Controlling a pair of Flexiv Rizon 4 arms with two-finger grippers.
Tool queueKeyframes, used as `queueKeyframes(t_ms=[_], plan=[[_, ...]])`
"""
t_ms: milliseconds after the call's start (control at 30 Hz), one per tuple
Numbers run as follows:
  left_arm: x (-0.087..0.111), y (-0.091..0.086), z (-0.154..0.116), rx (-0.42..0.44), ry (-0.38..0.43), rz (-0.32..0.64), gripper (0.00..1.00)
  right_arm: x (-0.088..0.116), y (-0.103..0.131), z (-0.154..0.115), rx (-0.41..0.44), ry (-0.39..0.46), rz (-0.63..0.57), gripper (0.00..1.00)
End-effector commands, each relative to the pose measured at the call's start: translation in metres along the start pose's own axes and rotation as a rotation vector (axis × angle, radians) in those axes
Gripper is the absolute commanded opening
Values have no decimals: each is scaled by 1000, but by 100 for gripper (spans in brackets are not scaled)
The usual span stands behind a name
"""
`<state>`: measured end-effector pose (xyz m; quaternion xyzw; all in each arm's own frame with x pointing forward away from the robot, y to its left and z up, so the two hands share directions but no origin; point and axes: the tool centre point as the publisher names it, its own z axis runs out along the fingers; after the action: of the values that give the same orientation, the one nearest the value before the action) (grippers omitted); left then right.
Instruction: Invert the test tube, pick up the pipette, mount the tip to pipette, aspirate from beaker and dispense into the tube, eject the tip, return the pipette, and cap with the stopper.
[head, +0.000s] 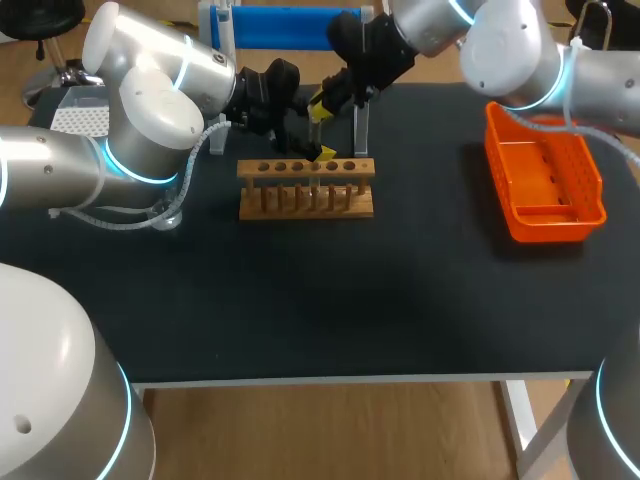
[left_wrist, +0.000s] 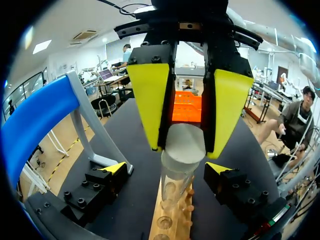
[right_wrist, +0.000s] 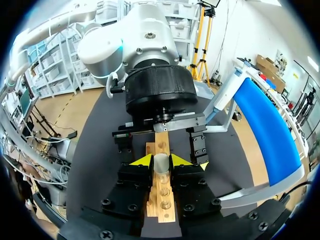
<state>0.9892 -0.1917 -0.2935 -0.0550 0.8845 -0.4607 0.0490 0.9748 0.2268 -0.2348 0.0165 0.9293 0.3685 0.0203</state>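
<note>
— What is at the table's (head: 300, 310) left edge?

— The left arm (head: 140, 125) comes in there, by the far left corner. The left claw (left_wrist: 166, 169) stands wide, with its two yellow tips well apart. One tip is on each side of the rack's line, and neither touches the tube.

— And the rack?

— The rack (head: 305, 200) is wooden and has a row of holes. It sits near the far edge, a little left of the middle, with its long side along that edge. Behind it, at the far edge, a blue bar (head: 280, 25) rests on pale posts.

— Where is the tube?

— The tube (left_wrist: 182, 150) is clear and stands upright over the rack, between the left claw's spread tips. The right claw (right_wrist: 161, 161) holds it, with its yellow pads (left_wrist: 152, 100) pressed on the upper end from two sides. (I cannot tell whether the lower end sits in a hole.)

— And further right?

— The right arm (head: 510, 50) comes in at the far right corner and reaches past the middle to the rack. An orange basket (head: 548, 228) lies by the right edge, toward the far corner, well apart from the rack.
</note>
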Motion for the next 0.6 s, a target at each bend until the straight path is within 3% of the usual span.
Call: queueKeyframes(t_ms=[33, 267, 300, 333, 367, 400, 600], plan=[[0, -1, 0, -3, 1, -1, 100, 0, -2, 1, 8, 3, 2, 0], [0, -1, 0, -3, 1, -1, 100, 1, -8, 3, 15, 6, 6, 3], [0, -1, 0, -3, 1, -1, 100, 1, -9, 3, 15, 5, 7, 31], [0, -1, 0, -3, 1, -1, 100, 1, -9, 3, 11, 4, 10, 48], [0, -1, 0, -3, 1, -1, 100, 1, -10, 2, 4, 1, 12, 81], [0, -1, 0, -3, 1, -1, 100, 0, -10, 1, -2, -2, 14, 100], [0, -1, 0, -3, 1, -1, 100, -3, -14, -9, -67, -8, 20, 100]])
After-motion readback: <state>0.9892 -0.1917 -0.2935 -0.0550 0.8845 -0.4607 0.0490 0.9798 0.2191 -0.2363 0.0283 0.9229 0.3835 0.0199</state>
